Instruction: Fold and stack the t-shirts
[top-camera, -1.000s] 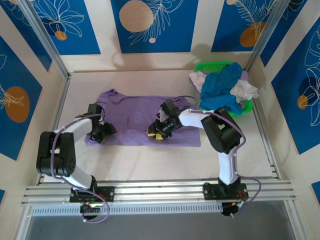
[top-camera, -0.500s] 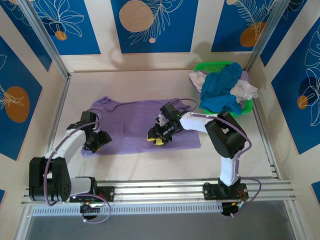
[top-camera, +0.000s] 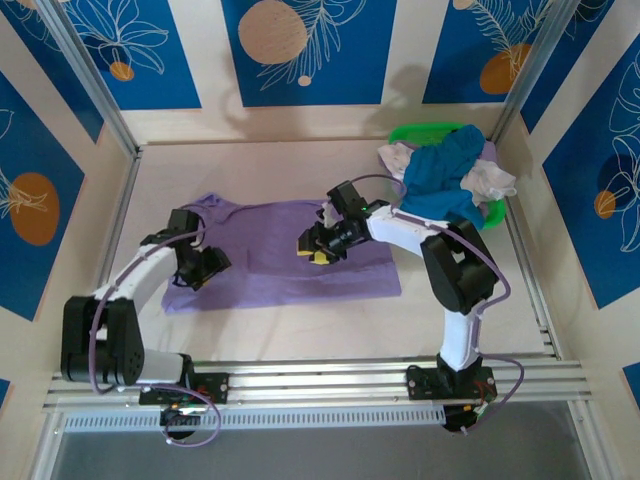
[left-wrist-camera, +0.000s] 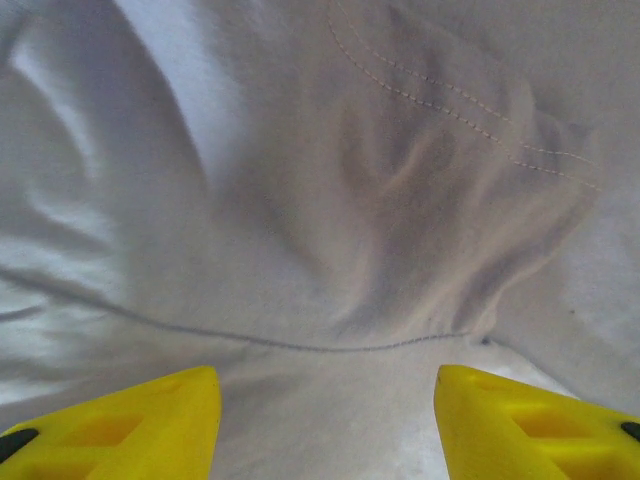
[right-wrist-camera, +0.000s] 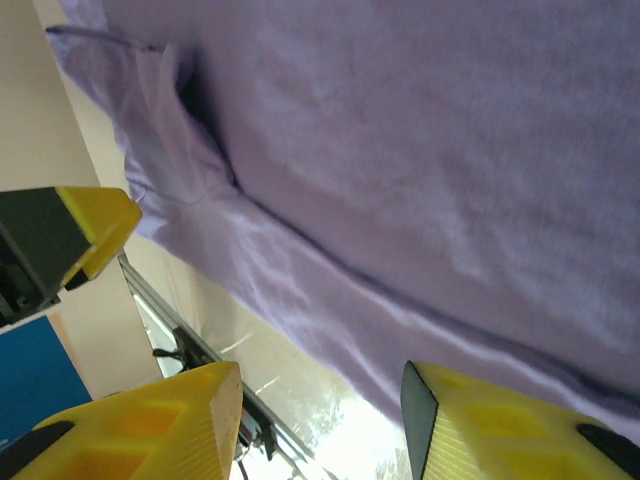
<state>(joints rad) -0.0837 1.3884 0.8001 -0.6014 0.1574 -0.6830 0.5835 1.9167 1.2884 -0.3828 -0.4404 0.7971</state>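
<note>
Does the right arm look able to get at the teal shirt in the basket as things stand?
Probably yes. The teal shirt lies uncovered atop the basket, close beside the right arm; the right gripper hangs over the purple shirt, fingers apart and empty.

Green basket (top-camera: 420, 129) at the pale table's (top-camera: 300, 170) far-right corner — blue patterned walls (top-camera: 330, 70)

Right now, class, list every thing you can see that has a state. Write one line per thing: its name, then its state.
purple t-shirt: spread out on the table, not folded
teal t-shirt: crumpled on top of the pile in the basket
white t-shirts: crumpled in the basket
green basket: upright, heaped full
left hand: open, at the purple shirt's left end
right hand: open, over the purple shirt
</note>
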